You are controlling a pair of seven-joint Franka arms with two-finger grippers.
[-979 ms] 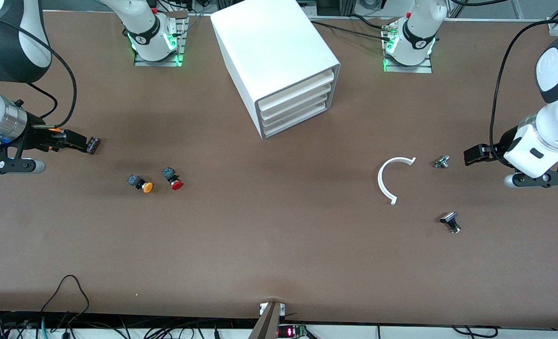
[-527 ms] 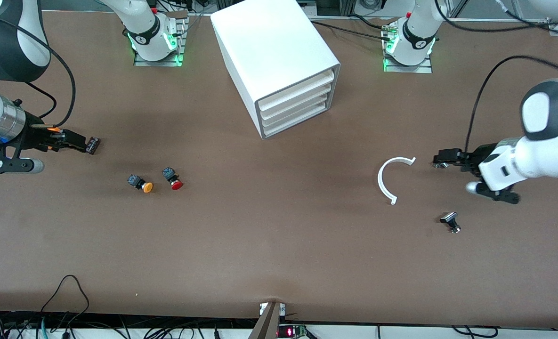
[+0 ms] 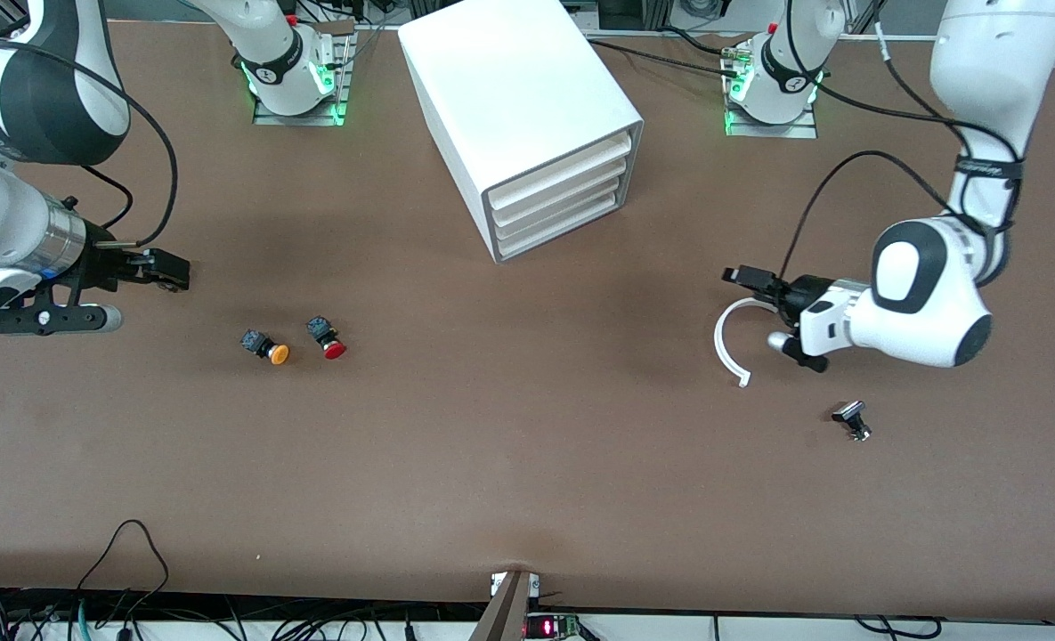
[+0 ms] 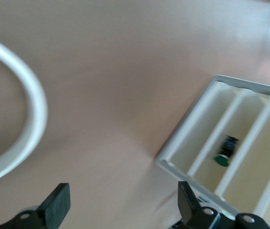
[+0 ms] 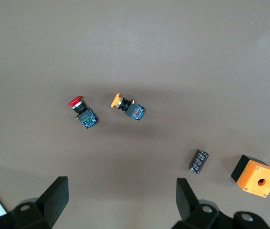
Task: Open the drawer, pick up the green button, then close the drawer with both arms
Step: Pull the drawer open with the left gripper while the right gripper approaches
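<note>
The white cabinet (image 3: 527,107) stands at the table's middle, near the robots' bases, with all its trays pushed in. The drawer (image 3: 563,215) is among the lower ones. In the left wrist view the cabinet's front (image 4: 187,143) shows, and the green-capped button (image 4: 223,153) lies in one tray. My left gripper (image 3: 742,276) (image 4: 123,210) hangs open and empty over a white C-shaped ring (image 3: 725,343) (image 4: 32,102). My right gripper (image 3: 171,271) (image 5: 120,200) is open and empty over the table near the right arm's end.
An orange-capped button (image 3: 269,348) (image 5: 128,107) and a red-capped one (image 3: 327,339) (image 5: 81,113) lie near the right gripper. A dark capacitor (image 5: 199,161) and an orange box (image 5: 255,175) lie beneath it. A small black part (image 3: 852,420) sits nearer the front camera than the left arm.
The left arm has swung in from its end of the table toward the cabinet, and its gripper now hangs over the white ring. The right arm has shifted only slightly.
</note>
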